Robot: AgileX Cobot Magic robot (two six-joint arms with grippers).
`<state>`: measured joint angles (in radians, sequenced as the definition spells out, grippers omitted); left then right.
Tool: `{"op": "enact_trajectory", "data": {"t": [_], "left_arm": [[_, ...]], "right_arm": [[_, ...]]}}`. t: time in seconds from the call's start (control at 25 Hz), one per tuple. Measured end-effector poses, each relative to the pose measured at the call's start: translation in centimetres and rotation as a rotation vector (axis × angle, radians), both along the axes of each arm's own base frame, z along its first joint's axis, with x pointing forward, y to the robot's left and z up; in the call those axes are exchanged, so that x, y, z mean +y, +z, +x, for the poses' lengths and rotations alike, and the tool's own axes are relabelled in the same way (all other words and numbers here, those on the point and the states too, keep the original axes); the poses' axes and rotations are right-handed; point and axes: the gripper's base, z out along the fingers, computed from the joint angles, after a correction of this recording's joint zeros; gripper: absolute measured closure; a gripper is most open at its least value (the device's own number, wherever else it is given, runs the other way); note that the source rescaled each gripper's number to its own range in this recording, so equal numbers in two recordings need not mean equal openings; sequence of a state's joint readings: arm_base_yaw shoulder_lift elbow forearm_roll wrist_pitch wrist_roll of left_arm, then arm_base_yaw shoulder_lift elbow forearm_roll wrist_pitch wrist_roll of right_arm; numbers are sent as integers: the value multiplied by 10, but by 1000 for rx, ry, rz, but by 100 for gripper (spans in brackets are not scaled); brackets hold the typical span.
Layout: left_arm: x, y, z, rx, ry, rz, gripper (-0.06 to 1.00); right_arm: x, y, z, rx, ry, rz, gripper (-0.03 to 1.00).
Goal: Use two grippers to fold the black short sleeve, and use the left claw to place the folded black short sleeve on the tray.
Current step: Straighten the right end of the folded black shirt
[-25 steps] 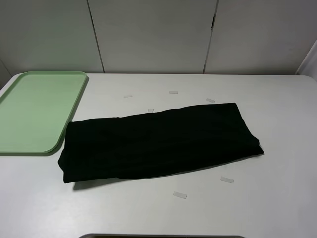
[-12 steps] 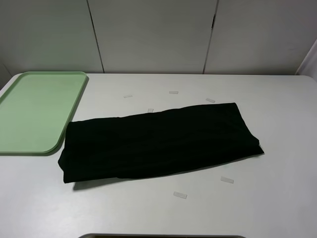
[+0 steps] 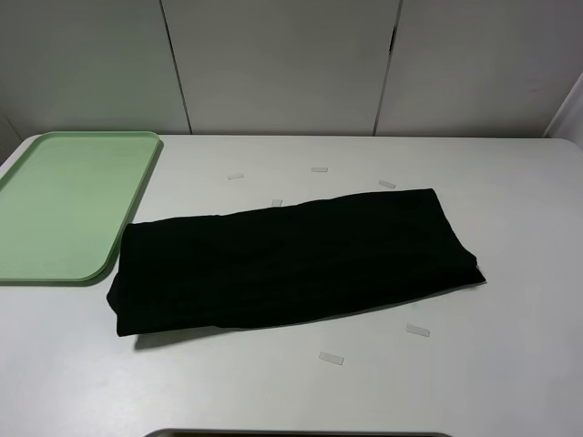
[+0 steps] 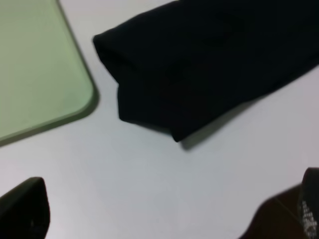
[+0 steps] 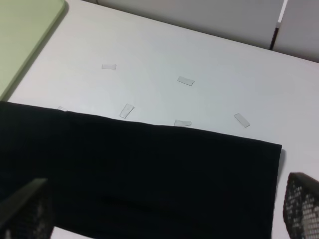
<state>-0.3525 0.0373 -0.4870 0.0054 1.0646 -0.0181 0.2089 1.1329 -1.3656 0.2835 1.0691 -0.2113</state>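
Gape empty: left claw (image 4: pixel 164 214) by shirt (image 3: pixel 291 264) end beside tray (image 3: pixel 137 200), right claw (image 5: pixel 162 209) over length running away from it.

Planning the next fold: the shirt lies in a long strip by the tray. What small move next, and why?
Probably lower the right claw and left claw, both open, onto the ends of the black short sleeve to fold it in half: it is a long strip lying off the tray.

short sleeve (image 3: pixel 291 259) on table (image 3: pixel 510 200), tray (image 3: pixel 55 205) to its left
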Motion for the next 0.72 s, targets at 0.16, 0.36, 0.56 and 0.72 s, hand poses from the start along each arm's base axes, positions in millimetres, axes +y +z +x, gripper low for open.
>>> {"op": "enact_trajectory", "data": {"t": [0.16,0.36,0.56,0.72], "left_arm": [[1,0,-5,-38,86,-12,-6],[1,0,-5,-38,109,-11,-6],[1,0,-5,-38,109,-12,-6],[1,0,-5,-38,109,-12,-6]], "right_arm": [[0,0,0,0,0,0,-3],[0,0,0,0,0,0,-3],[0,0,0,0,0,0,-3],[0,0,0,0,0,0,-3]]}}
